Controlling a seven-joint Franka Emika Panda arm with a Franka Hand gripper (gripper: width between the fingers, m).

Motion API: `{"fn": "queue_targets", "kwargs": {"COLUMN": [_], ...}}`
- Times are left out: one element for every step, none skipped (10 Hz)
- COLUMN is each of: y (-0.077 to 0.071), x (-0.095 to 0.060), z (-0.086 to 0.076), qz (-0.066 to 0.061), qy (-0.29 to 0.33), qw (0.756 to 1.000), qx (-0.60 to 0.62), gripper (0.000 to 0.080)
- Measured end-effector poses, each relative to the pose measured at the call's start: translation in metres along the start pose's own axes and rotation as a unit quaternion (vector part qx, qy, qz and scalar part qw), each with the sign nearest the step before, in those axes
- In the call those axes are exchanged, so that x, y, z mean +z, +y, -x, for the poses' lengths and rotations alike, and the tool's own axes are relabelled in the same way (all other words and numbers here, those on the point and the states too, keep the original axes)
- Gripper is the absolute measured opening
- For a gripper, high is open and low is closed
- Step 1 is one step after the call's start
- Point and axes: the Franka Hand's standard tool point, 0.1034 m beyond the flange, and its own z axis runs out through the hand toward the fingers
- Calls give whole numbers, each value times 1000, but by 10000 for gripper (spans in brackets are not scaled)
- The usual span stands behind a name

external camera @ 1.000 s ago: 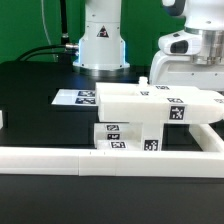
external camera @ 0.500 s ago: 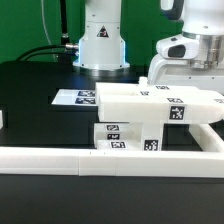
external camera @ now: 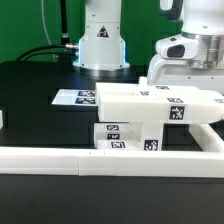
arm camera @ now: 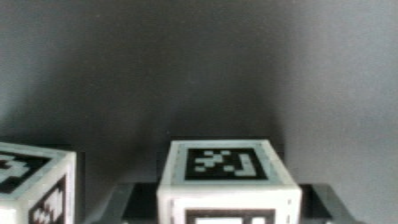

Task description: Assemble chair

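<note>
The chair (external camera: 150,112) is a partly joined block of white tagged parts, with a flat slab lying across lower pieces near the front rail. My gripper (external camera: 190,82) hangs just behind the slab's right end, its fingertips hidden by the slab. In the wrist view, a small white cube (arm camera: 226,165) with square tags on its faces sits between my dark fingers (arm camera: 146,200), which press on both of its sides. The gripper (arm camera: 228,203) is shut on this cube. Another tagged white part (arm camera: 32,185) lies beside it.
The marker board (external camera: 76,97) lies flat on the black table behind the chair parts. A long low white border rail (external camera: 90,160) runs along the front and up the exterior view's right. The arm's white base (external camera: 100,45) stands at the back.
The hand has shifted very slightly toward the exterior view's left and settled. The chair parts have not moved.
</note>
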Motion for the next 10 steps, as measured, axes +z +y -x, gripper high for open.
{"fn": "queue_targets", "kwargs": {"y": [1, 4, 7, 10, 11, 15, 23, 31, 41, 49], "x": [0, -2, -7, -17, -28, -45, -63, -79, -92, -96], "z": [0, -2, -6, -10, -11, -14, -19, -25, -38, -48], "qz": [0, 0, -1, -4, -7, -11, -16, -20, -24, -25], "qy": [0, 2, 4, 8, 5, 2, 1, -3, 3, 5], "qw": [1000, 1000, 1000, 1000, 1000, 1000, 999, 999, 999, 999], "qx": [0, -2, -7, -12, -16, -25, -36, -35, -42, -44], "gripper": [282, 282, 282, 282, 282, 282, 282, 282, 282, 282]}}
